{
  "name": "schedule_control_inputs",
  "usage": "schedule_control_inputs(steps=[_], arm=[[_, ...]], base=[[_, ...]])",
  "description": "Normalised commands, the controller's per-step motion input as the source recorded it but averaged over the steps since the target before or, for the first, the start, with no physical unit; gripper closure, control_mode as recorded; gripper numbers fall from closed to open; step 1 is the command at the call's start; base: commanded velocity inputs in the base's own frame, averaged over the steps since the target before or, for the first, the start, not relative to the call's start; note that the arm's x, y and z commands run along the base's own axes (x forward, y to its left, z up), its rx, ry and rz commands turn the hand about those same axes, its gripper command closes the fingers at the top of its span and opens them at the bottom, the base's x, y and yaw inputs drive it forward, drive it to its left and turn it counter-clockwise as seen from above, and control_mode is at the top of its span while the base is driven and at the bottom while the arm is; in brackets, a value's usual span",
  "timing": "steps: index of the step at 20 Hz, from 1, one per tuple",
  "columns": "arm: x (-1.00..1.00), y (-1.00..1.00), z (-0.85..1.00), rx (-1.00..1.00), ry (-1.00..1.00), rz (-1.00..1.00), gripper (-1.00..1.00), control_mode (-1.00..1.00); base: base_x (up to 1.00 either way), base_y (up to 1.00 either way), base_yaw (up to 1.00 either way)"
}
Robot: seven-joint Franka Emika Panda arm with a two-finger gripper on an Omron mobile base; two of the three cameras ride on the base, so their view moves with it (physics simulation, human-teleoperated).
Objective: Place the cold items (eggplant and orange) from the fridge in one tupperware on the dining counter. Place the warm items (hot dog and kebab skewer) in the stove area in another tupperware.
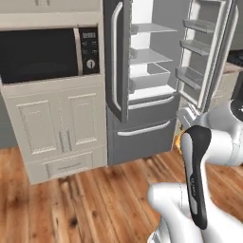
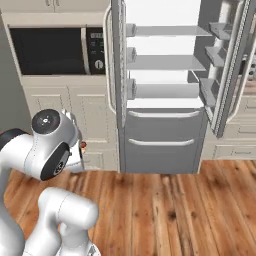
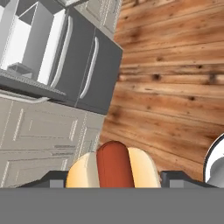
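Closest in, the hand view: the hot dog sits between the two dark fingertips, reddish sausage up the middle, pale bun on either side. Each fingertip appears right against a side of the bun. Jaws stand about half open, closed onto the bun, so the gripper has hold of the hot dog, above the wooden floor.

Left base view: the white arm rises from the lower right, and a small patch of orange-tan peeps out just left of the wrist. Too little of it shows to name it from that view alone. Right base view: a small red spot shows at the right edge of the arm's round joint; cannot tell what it is.

Further off: the fridge, grey steel, both upper doors swung open, white inside. Its glass shelves look bare as far as the base views show. Two grey drawers with curved silver handles lie below, shut.

Left of the fridge: a cream cabinet with a built-in black oven panel, doors closed.
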Motion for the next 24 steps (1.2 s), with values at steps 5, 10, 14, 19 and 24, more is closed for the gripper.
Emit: schedule_control_inputs(steps=[5, 10, 14, 19, 24], arm=[[0.0, 0.0, 0.0, 0.0, 0.0, 0.0, 1.0, 1.0], [0.0, 0.0, 0.0, 0.0, 0.0, 0.0, 1.0, 1.0], [0.0, 0.0, 0.0, 0.0, 0.0, 0.0, 1.0, 1.0], [0.0, 0.0, 0.0, 0.0, 0.0, 0.0, 1.0, 1.0], [0.0, 0.0, 0.0, 0.0, 0.0, 0.0, 1.0, 1.0]], base=[[-0.86, 0.51, -0.4], [-0.92, 0.44, -0.41], [-0.91, 0.43, -0.39], [-0.89, 0.32, -0.37], [-0.82, 0.28, -0.35]])
